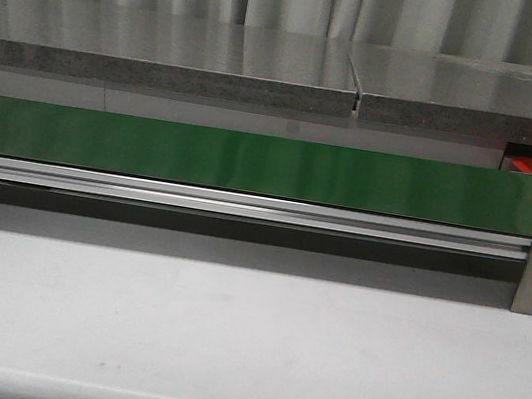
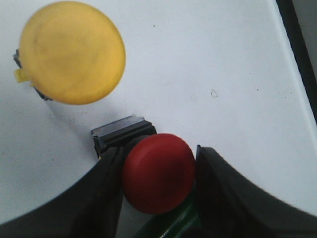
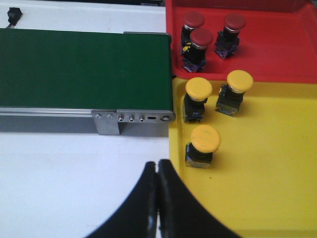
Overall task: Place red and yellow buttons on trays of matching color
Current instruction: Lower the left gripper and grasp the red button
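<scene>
Red button (image 2: 158, 172) sits between the two dark fingers of the left hand (image 2: 157, 188), cap toward the wrist camera, fingers closed against its body on both sides; metal base block visible just beside one finger. Yellow button (image 2: 72, 52) rests apart from it on the white counter (image 2: 223, 74), not touched. Bare counter surface runs from both buttons to the dark counter edge.

Right hand (image 3: 157, 198): fingers pressed together, holding nothing, over the white counter just beside the yellow tray (image 3: 267, 198). Yellow tray carries three yellow-capped buttons (image 3: 205, 139); the red tray (image 3: 282, 54) beyond it carries three red-capped buttons (image 3: 201, 38), all upright. Both trays abut the end of the green conveyor belt (image 3: 84, 69). Most of the yellow tray's floor is unoccupied.

Front view: green belt, nothing on it; neither hand visible.
</scene>
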Controlling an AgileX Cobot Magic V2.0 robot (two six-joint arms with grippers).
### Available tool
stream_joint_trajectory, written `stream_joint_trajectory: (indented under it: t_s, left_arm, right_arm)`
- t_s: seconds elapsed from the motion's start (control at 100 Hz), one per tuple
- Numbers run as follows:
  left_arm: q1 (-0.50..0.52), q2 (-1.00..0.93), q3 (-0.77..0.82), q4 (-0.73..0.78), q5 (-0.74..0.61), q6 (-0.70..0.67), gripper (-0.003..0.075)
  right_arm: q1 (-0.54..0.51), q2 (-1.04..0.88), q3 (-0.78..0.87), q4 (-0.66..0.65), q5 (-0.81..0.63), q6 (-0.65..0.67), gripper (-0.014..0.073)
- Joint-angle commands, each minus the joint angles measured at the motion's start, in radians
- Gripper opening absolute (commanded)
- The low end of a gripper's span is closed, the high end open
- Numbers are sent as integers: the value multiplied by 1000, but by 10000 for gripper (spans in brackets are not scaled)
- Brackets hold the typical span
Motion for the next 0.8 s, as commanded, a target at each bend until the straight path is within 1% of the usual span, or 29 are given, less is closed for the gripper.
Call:
stream_joint_trajectory:
  t_s: [0.0,0.13,0.3,0.42,0.62,0.79]
  left_arm:
    - [-1,-66,-29,-20,-13,-9,136]
    - [6,-100,-29,-10,28,-8,136]
    - [29,-175,-29,87,83,-8,136]
    - [49,-234,-29,93,110,-5,136]
    - [61,-324,-29,90,209,73,136]
    - [33,-389,-27,86,285,122,136]
  right_arm:
    - [0,-3,-25,-13,-68,-5,-67]
    - [0,-3,-25,-13,-68,-5,-67]
    - [0,-3,-25,-13,-68,-5,-67]
    - [0,-3,-25,-13,-68,-5,-67]
    - [0,-3,-25,-13,-68,-5,-67]
    - [0,-3,-25,-13,-68,-5,-67]
